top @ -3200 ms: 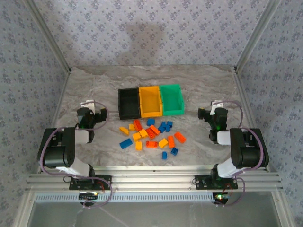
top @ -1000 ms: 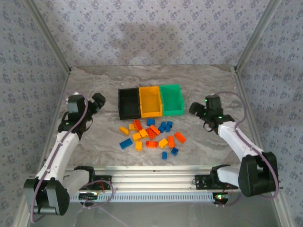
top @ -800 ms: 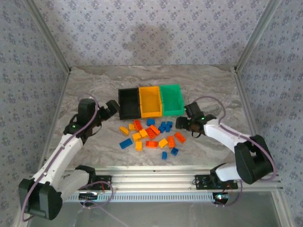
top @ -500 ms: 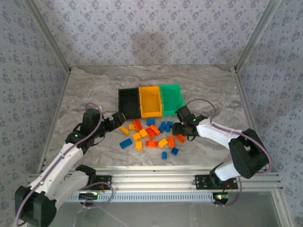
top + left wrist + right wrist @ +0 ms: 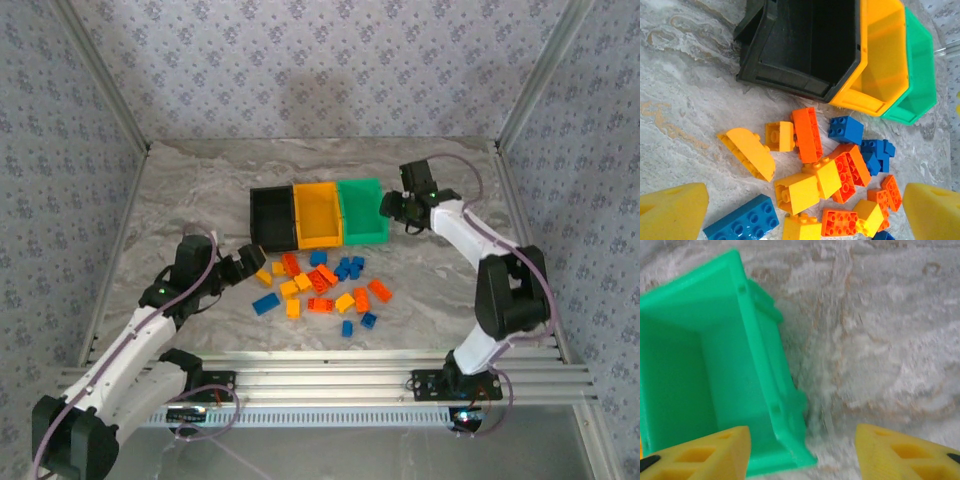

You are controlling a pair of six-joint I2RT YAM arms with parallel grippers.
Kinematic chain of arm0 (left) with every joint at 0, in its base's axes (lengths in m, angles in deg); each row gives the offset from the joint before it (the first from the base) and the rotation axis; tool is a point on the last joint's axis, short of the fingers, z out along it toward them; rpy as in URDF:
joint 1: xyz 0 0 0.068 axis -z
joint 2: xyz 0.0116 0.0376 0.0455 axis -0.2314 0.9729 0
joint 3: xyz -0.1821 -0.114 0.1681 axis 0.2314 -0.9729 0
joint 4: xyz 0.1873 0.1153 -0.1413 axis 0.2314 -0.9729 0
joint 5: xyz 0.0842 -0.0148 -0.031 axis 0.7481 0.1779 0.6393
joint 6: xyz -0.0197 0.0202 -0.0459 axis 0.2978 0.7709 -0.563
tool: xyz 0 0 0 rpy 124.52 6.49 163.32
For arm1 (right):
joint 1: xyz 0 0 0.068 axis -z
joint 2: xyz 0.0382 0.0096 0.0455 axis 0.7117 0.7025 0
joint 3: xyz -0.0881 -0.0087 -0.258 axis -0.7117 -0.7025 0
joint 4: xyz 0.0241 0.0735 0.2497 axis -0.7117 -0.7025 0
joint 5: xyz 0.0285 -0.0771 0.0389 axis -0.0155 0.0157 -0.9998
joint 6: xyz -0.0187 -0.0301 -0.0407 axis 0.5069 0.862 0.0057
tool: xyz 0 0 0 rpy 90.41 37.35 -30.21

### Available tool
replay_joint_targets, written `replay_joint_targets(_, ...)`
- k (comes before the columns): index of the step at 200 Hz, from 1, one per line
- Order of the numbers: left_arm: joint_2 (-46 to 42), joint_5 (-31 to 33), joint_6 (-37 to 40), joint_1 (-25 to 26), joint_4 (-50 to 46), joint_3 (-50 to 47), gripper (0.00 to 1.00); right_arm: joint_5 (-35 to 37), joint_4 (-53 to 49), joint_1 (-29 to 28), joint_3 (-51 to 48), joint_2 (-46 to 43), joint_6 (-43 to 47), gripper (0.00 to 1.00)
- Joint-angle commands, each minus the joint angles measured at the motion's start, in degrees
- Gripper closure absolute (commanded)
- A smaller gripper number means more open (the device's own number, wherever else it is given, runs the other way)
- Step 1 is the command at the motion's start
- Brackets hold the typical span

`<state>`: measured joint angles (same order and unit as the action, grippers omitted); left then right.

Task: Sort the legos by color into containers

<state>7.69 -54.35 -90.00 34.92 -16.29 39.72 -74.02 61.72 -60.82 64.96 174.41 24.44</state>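
Note:
The legos, yellow, orange-red and blue, lie in a loose pile in front of the containers: a black bin, a yellow-orange bin and a green bin, joined in a row. My left gripper hovers open at the pile's left edge. In the left wrist view a yellow brick and a blue brick lie between its fingertips. My right gripper is open and empty beside the green bin's right wall, which sits between its fingers.
All three bins look empty inside, as the black bin's floor shows. Bare marble table spreads left, right and behind the bins. Metal frame posts and patterned walls close in the sides, and a rail runs along the near edge.
My right arm swung from the pile's right side up to the green bin's right wall, its jaws narrowing. My left gripper crept a little closer to the pile and stayed wide open.

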Motion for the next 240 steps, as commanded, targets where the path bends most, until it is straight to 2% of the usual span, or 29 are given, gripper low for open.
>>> replay_joint_targets(1,-1.0,-1.6,-0.8,0.4,0.2,-0.5,0.00,-3.0,-3.0,0.9,6.1,5.1,1.6,0.46)
replay_joint_targets(46,-1.6,-1.5,-1.2,0.3,-0.1,-0.6,0.00,-2.6,-6.1,0.9,15.1,13.9,2.1,0.50)
replay_joint_targets(91,-1.4,-1.0,-1.4,0.3,-0.2,-0.8,0.00,0.3,-9.9,-0.9,17.3,17.5,1.9,0.60)
replay_joint_targets(117,-1.4,-0.8,-1.1,0.3,-0.7,-0.8,0.00,1.5,-10.3,-1.9,15.8,17.0,1.9,0.67)
replay_joint_targets(148,-1.4,-0.9,-1.1,0.3,-0.7,-1.2,0.00,3.2,-11.5,-3.1,12.6,15.8,1.4,0.69)
replay_joint_targets(195,-1.6,-1.3,-1.3,0.4,-0.6,-1.4,0.00,5.6,-8.9,-3.9,7.1,12.2,-0.1,0.81)
replay_joint_targets(240,-2.1,-1.6,-1.2,0.3,-0.8,-1.7,0.00,6.2,-9.5,-4.3,4.9,10.0,0.2,0.78)
